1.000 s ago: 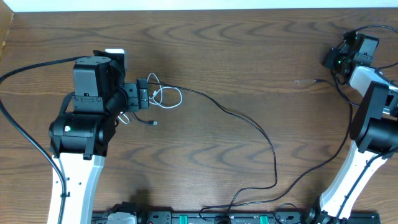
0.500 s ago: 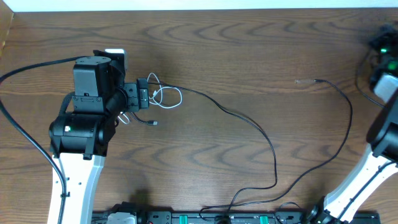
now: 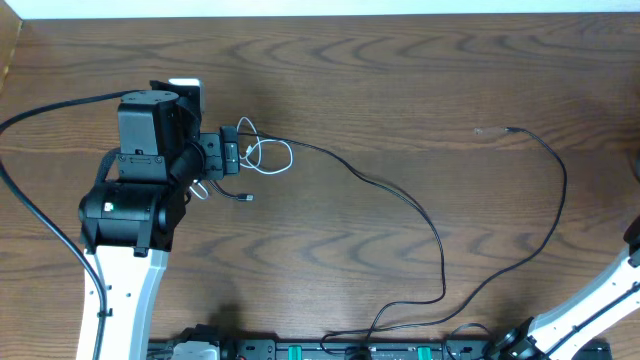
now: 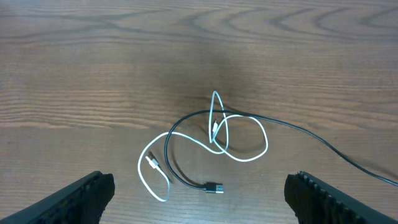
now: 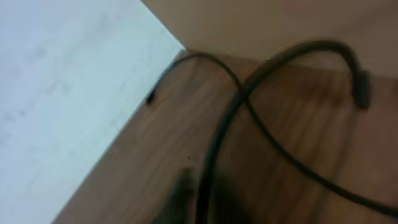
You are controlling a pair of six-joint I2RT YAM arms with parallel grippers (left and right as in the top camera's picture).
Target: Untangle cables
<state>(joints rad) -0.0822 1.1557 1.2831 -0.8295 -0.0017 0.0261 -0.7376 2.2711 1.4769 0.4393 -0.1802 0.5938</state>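
**Left pincer wide open over the knot, right one almost closed**

In the left wrist view the left pincer [image 4: 199, 183] is spread wide, its two dark fingertips [image 4: 87, 198] at the bottom corners, and it holds nothing. Just beyond the gap lies one small plug end of the black cable [image 4: 214, 188]. Beside it, to the left, is the loose end of the white cable [image 4: 247, 155].

A little farther out the two cords cross (the white one in small loops, the black one curving up and through them), so they are tangled and rest on the wooden surface [image 4: 74, 68].

From above, this knot sits right at the tip of the left pincer, out in front of the left arm [image 3: 135, 200]. The black cable leaves it to the right, sags toward the near edge of the surface and then climbs in a wide arc. Its other end lies well apart on the far right.

Only part of the right arm [image 3: 600, 295] shows at the right edge. Its wrist view is blurred, showing a thick dark wire [image 5: 273, 59] above the surface edge, but the right pincer is almost closed.
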